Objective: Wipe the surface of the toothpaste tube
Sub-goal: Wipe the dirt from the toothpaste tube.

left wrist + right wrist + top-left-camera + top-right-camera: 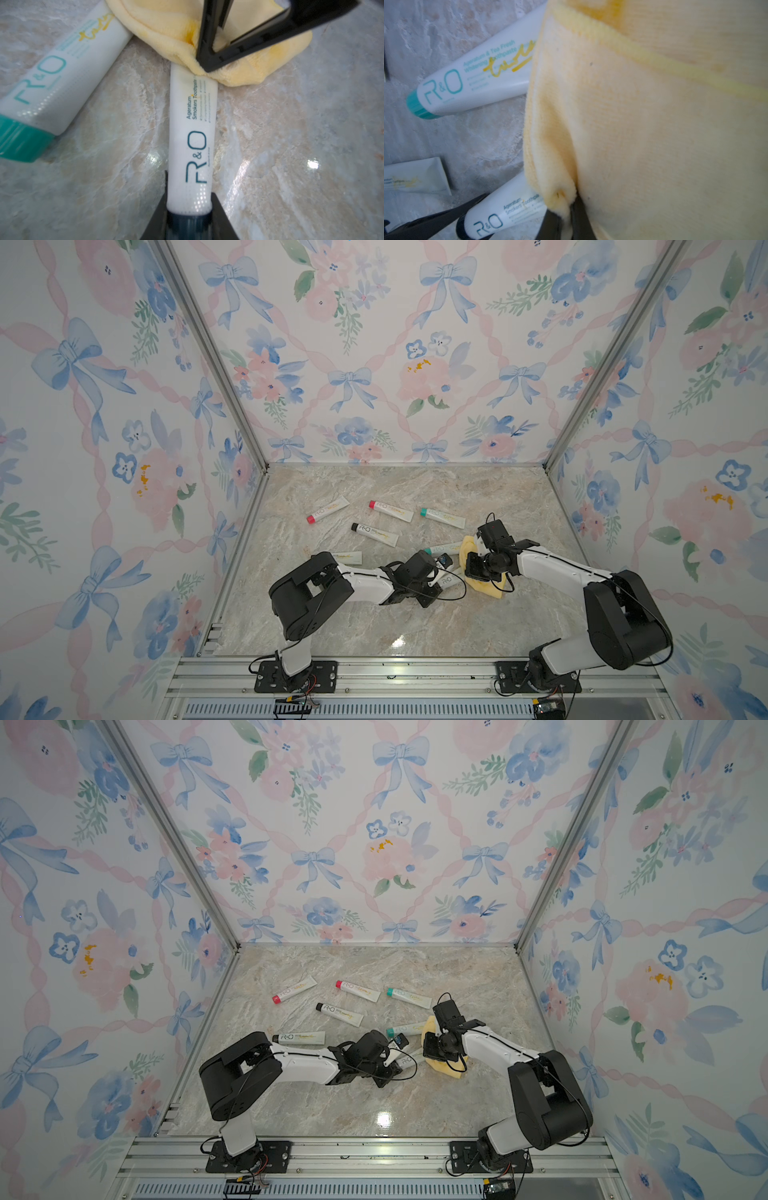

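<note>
The toothpaste tube is white with a dark cap and lies on the marble floor; in both top views it shows between the arms. My left gripper is shut on its cap end. A yellow cloth covers the tube's far end. My right gripper is shut on a fold of that cloth, and its black fingers press the cloth down at the tube's end. The rest of the cloth spreads under the right wrist.
A teal-capped tube with yellow scribble lies close beside the held one, partly under the cloth. Several more tubes lie further back, and one sits beside the left arm. Papered walls enclose the floor.
</note>
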Controlling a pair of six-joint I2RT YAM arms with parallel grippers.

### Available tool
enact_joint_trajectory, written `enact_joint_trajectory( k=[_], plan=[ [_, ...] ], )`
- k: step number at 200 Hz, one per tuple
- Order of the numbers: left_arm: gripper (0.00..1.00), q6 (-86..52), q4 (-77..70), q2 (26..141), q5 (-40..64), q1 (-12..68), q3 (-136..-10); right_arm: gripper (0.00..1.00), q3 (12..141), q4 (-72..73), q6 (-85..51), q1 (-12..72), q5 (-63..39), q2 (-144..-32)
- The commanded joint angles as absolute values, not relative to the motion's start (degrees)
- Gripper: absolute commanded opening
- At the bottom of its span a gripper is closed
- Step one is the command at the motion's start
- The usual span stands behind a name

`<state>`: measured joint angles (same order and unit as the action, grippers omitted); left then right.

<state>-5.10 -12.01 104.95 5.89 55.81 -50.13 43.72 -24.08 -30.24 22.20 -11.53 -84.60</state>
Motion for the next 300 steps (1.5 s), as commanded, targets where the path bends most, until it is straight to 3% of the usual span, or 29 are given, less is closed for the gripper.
enact_joint_trajectory(
  k=[1, 65, 103, 152, 241, 300],
  plan=[
    [0.14, -6.16, -7.38, 108.43, 3.52, 54.76, -49.57, 0.10, 41.42, -25.84, -33.41, 25.20, -19.20, -84.20],
    [0.14, -6.16, -7.38, 108.54, 3.55, 54.81, -49.57, 0.10, 42.58, -23.01, -33.62, 24.74, -19.16, -89.36],
    [0.14, -6.15, -7.38, 108.48, 3.46, 54.89, -49.48, 0.10, 43.35, -26.40, -29.93, 19.20, -11.38, -89.71],
    [0.14, -6.18, -7.46, 108.49, 3.56, 54.88, -49.48, 0.10, 44.81, -27.27, -27.75, 13.36, -10.90, -89.31],
    [0.14, -5.94, -7.66, 109.59, 4.22, 55.55, -50.09, 0.10, 45.60, -24.77, -32.95, 23.42, -16.98, -89.91],
    [0.14, -5.81, -7.65, 109.73, 4.67, 55.81, -50.08, 0.10, 46.23, -21.82, -35.42, 25.16, -19.61, -90.51]
  ],
)
